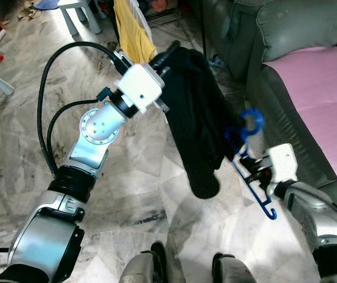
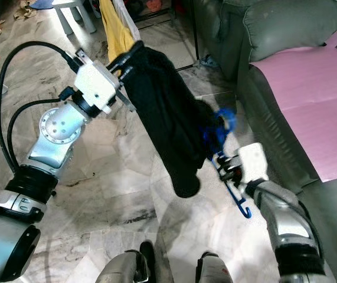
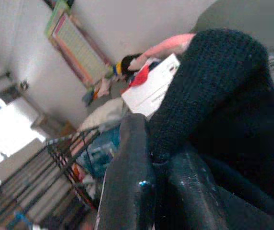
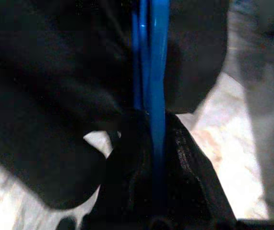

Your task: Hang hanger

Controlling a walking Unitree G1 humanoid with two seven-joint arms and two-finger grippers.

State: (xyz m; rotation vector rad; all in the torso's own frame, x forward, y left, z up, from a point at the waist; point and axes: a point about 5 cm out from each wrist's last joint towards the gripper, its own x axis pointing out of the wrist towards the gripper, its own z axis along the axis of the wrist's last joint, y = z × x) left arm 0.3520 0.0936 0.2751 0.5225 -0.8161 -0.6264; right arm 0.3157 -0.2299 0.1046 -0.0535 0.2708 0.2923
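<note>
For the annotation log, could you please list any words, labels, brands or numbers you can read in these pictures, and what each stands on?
No text can be read.
Wall chart in the left wrist view: a printed grid, too blurred to read.
Black garment, held by the left gripper: no label shows.
Blue hanger, held by the right gripper: no marking shows.
Pink sheet on the sofa: plain.

Right hand [image 2: 226,167] grips blue hanger [image 2: 224,154]; left hand [image 2: 123,63] lifts black garment [image 2: 168,127].
</note>
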